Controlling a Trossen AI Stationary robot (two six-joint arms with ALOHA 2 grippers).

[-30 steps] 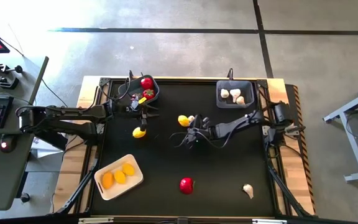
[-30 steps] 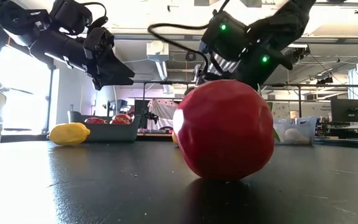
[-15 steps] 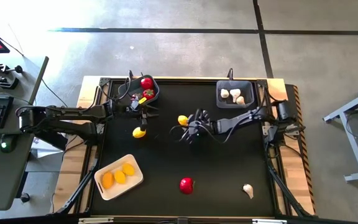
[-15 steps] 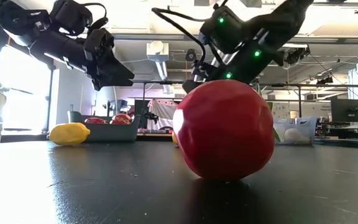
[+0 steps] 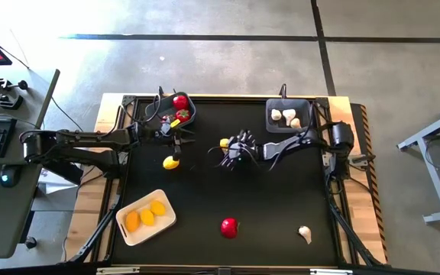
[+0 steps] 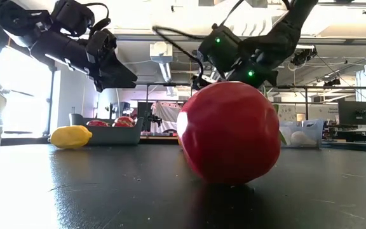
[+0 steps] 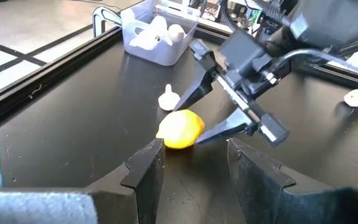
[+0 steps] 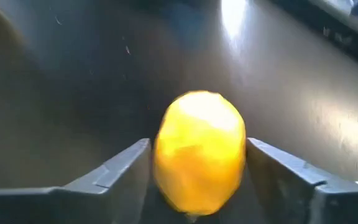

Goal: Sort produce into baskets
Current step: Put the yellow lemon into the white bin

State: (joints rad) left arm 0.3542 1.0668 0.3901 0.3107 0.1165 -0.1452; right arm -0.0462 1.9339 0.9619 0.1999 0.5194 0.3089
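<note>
Right gripper (image 7: 211, 117) straddling lemon (image 7: 180, 129), fingers spread wide either side

Lying mid-table beside a garlic bulb (image 7: 168, 98), long axis running along the fingers; right arm reaching low from the bin side; left gripper (image 5: 176, 143) hovering part-open, empty

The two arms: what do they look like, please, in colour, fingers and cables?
Both arms are dark, slim and jointed. The left gripper and the right gripper each end in two flat, dark, tapering fingers. Loose black cables loop around the wrists, and small green lights glow on the right arm's wrist.
</note>
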